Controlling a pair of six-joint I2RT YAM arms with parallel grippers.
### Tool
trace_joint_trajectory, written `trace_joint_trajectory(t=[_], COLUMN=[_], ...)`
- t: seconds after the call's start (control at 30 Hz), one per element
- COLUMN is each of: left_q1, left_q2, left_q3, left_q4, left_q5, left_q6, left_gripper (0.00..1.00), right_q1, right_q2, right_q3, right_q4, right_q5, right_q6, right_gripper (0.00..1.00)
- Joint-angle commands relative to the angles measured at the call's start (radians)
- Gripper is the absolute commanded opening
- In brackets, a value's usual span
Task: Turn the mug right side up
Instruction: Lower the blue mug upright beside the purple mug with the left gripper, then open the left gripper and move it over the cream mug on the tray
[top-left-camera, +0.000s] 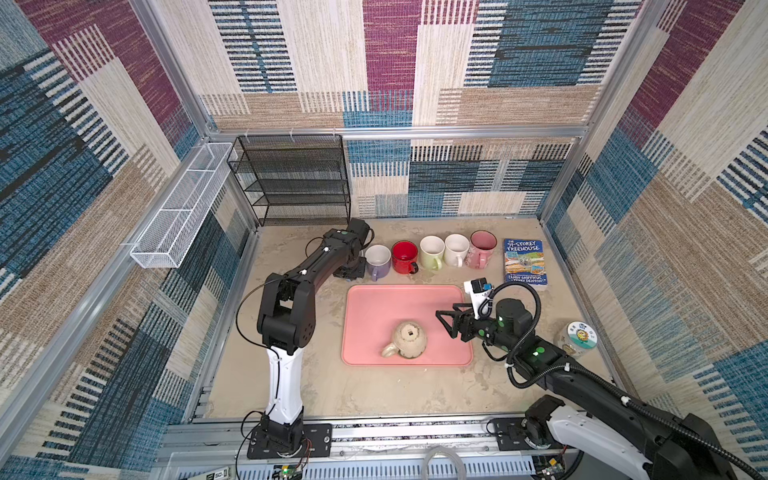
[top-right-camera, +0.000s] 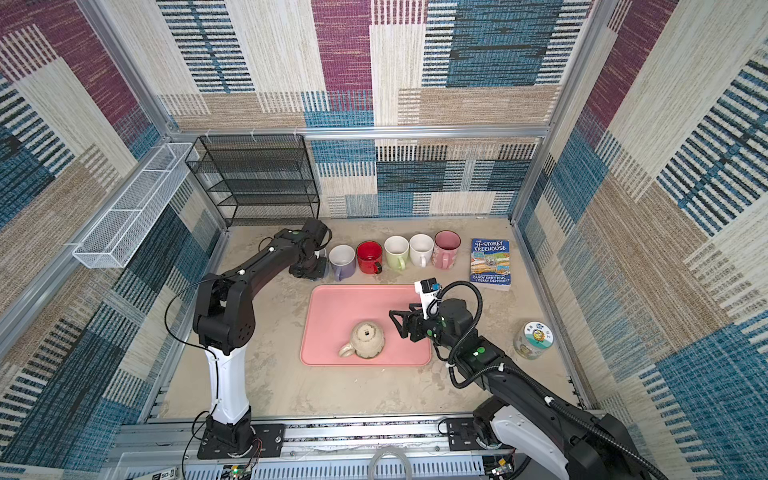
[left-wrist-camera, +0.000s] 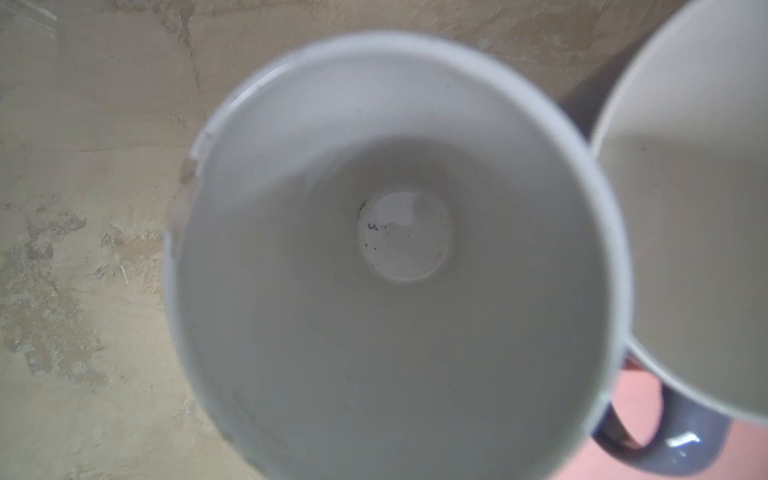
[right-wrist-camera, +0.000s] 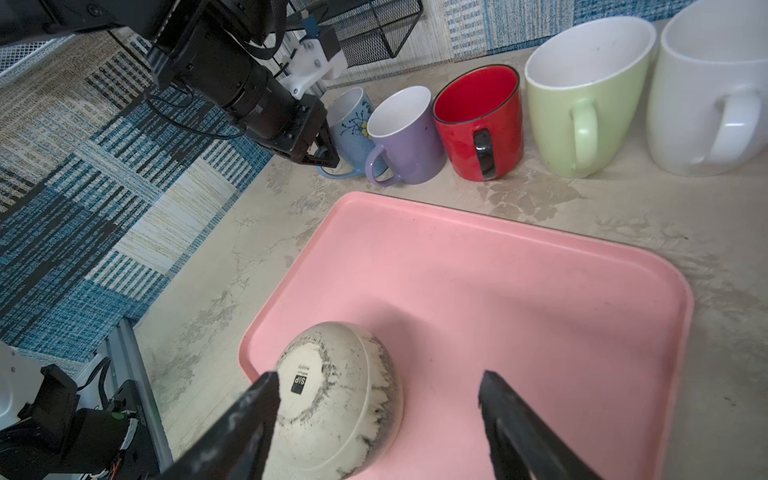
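Note:
A cream speckled mug (top-left-camera: 409, 338) (top-right-camera: 368, 338) stands upside down on the pink tray (top-left-camera: 395, 303) (top-right-camera: 353, 303), base up, its handle toward the front left. My right gripper (top-left-camera: 444, 322) (top-right-camera: 398, 322) hovers just right of it, open, holding nothing. In the right wrist view the mug (right-wrist-camera: 336, 395) lies close to one finger, and bare tray (right-wrist-camera: 519, 291) fills the rest of the gap of the right gripper (right-wrist-camera: 378, 376). My left gripper (top-left-camera: 349, 272) (right-wrist-camera: 322, 156) is at the back, over an upright light blue mug (left-wrist-camera: 395, 249) (right-wrist-camera: 349, 120). Its fingers are hidden.
Behind the tray, upright mugs stand in a row: purple (top-left-camera: 378, 259), red (top-left-camera: 404, 257), green (top-left-camera: 431, 251), white (top-left-camera: 456, 248), pink (top-left-camera: 482, 247). A book (top-left-camera: 524, 261) lies at the back right, a jar (top-left-camera: 579, 337) stands right. A black mesh rack (top-left-camera: 295, 178) stands behind the left arm.

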Motion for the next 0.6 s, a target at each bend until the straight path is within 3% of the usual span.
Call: trace_joint_trajectory(t=[0.0, 0.23, 0.3, 0.43, 0.57], left_q1=[0.001, 0.001, 0.001, 0.001, -0.005], left_q2=[-0.019, -0.082, -0.111, -0.199, -0.336], left_q3=[-0.023, -0.076, -0.092, -0.143, -0.235], left_q4=[-0.004, 0.004, 0.004, 0.003, 0.005], left_q5=[0.015, 0.023, 0.027, 0.043, 0.097], left_q6=[-0.036, -0.056, -0.06, -0.069, -0.083], left_gripper=[0.27, 0.37, 0.45, 0.51, 0.64], right_q1=[-0.002, -0.002, -0.002, -0.002, -0.001], right_q2=[-0.009, -0.02, -0.02, -0.011, 0.001], right_q3=[0.002, 0.012, 0.018, 0.036, 0.054], right_q4=[0.007, -0.01, -0.016, -0.036, -0.065], right_q5=[0.002, -0.002, -0.006, -0.021, -0.04], right_q6=[-0.001, -0.004, -0.006, -0.007, -0.001], right_gripper=[0.78, 0.78, 0.78, 0.79, 0.79])
